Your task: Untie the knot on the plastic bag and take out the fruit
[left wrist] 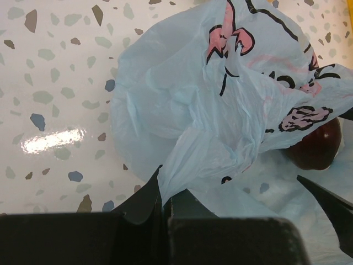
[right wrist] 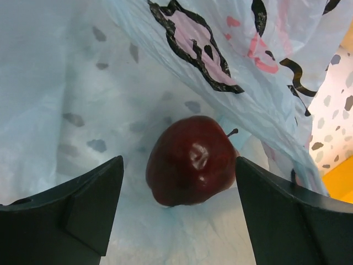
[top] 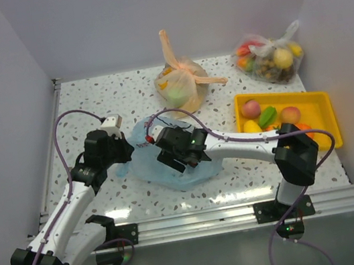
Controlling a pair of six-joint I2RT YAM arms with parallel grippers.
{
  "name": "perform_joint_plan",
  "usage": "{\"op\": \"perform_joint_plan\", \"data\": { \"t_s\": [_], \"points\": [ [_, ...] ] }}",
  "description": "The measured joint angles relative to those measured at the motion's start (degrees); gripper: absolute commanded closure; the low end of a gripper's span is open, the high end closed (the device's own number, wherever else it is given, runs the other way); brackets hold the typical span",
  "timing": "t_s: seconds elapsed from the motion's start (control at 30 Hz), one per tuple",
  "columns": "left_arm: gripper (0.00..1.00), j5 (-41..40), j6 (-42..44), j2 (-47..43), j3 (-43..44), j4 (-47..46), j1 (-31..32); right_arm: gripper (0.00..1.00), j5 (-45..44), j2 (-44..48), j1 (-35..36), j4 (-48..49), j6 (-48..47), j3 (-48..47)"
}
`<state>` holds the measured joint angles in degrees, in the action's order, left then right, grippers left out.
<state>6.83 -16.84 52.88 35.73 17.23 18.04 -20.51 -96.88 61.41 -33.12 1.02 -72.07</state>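
Note:
The light blue plastic bag (top: pixel 184 177) with pink cartoon prints lies crumpled at the table's front middle. My left gripper (left wrist: pixel 164 190) is shut on a fold of the bag's (left wrist: pixel 220 99) edge, holding it up at the bag's left side (top: pixel 130 155). A dark red apple (right wrist: pixel 190 160), one of the fruit, rests inside on the bag's (right wrist: pixel 209 49) lower layer. My right gripper (right wrist: pixel 178 160) reaches into the bag's mouth (top: pixel 177 156), open, a finger on either side of the apple (left wrist: pixel 314 146) and apart from it. The knot is out of view.
A yellow tray (top: pixel 279 93) at the right holds several fruit pieces. A tied orange bag (top: pixel 182 84) stands behind the blue bag. A clear bag (top: pixel 269 56) of fruit sits at the back right. White walls enclose the speckled table.

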Motion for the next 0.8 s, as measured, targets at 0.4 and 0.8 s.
{"op": "perform_joint_plan", "data": {
  "t_s": [0.4, 0.8],
  "points": [
    [1.00, 0.02, 0.00, 0.00, 0.00, 0.02, 0.00, 0.13, -5.75, -8.11, -1.42, -0.04, 0.35, 1.60],
    [1.00, 0.02, 0.00, 0.00, 0.00, 0.00, 0.00, 0.89, -1.46, -6.21, -1.49, 1.31, 0.48, 2.49]
  ]
}}
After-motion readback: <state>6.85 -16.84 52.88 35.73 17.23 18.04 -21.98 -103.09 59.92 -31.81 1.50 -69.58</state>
